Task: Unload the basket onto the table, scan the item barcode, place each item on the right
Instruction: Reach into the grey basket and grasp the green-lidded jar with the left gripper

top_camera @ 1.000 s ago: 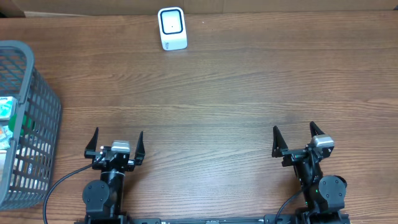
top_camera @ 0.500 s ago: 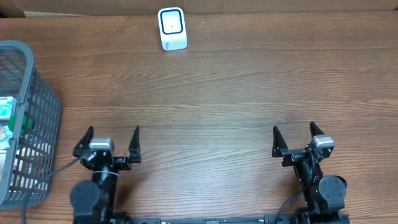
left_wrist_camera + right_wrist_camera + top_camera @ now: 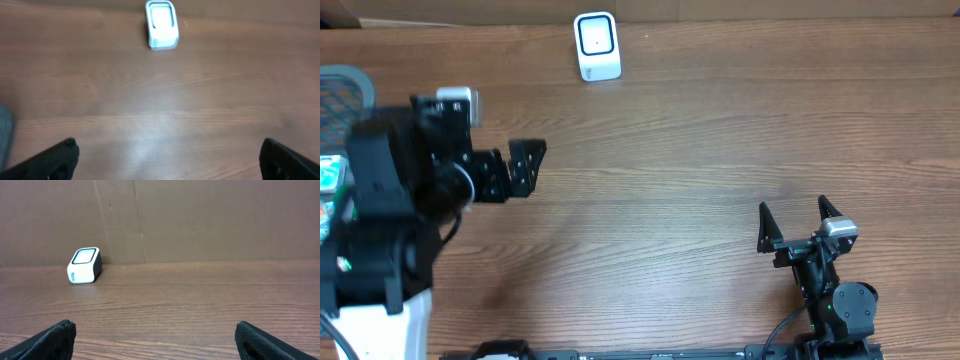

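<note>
Green-and-white packaged item: down in the grey plastic mesh basket at the left edge of the brown wood-grain surface, seen only as a sliver past the raised left arm. Long axis and barcode side impossible to tell. Left claw: spread wide, nothing between the fingers, up off the surface and pointed across bare wood toward the small white box-shaped scanner at the far edge. Puts the item off to the left of that claw and lower, out of the wrist view save perhaps a grey blur at the frame's left edge. Right claw: also spread wide and empty, low at the near edge, well apart from basket and scanner alike. Makes the left arm by far the nearer one for the pick. Looks like the very start: nothing lifted, nothing shown to the scanner yet. Calls, most likely, for a swing left and a drop over the basket rim, then a choice of grip made only with the item's lie in plain sight. Risks catching a finger on the mesh wall, or pinching over the barcode.
</note>
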Controlling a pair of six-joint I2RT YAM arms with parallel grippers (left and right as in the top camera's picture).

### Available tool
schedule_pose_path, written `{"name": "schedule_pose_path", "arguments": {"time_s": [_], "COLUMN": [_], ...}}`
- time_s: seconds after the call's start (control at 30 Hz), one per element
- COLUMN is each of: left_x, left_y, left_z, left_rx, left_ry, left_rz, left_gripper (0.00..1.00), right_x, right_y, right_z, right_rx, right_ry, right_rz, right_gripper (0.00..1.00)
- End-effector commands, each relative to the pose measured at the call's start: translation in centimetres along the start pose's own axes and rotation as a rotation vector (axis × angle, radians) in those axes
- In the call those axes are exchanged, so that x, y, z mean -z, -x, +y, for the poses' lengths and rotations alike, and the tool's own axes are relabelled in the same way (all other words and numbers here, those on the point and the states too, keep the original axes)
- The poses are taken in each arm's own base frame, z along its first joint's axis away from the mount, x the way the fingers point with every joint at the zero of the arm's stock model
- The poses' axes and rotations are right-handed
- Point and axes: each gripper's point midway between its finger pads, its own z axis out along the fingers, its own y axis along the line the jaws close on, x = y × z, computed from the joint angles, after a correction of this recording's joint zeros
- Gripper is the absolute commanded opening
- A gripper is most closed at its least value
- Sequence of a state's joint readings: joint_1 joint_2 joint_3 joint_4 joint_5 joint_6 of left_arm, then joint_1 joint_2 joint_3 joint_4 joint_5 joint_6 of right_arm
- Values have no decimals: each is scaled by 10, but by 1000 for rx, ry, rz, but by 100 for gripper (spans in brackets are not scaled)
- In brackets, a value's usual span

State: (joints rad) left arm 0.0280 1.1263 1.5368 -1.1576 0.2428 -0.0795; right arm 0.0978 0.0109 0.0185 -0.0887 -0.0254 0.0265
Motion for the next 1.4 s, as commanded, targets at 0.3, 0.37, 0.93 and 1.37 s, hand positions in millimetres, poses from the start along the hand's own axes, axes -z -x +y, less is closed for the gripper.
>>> {"name": "schedule_pose_path", "arguments": {"time_s": [0.3,0.37,0.93,1.37], "left_x": [-46,-28,63,-27], "left_y": [27,51,8,-103], "left_z": [42,52,289,365], "left_rx": [212,230,1020,1115], "left_ry": [204,255,752,738], "left_rz": [137,87,-27,297], "left_gripper": [95,100,95,96], "right_x": [0,0,0,0], "right_y": [-2,-2,-2,-2], "right_z": [-2,-2,-2,-2], "right_rx": [1,1,1,1], "right_ry": [-10,-10,-10,-10], "right_rz": [-3,-3,-3,-3], "right_gripper": [100,100,100,100]}}
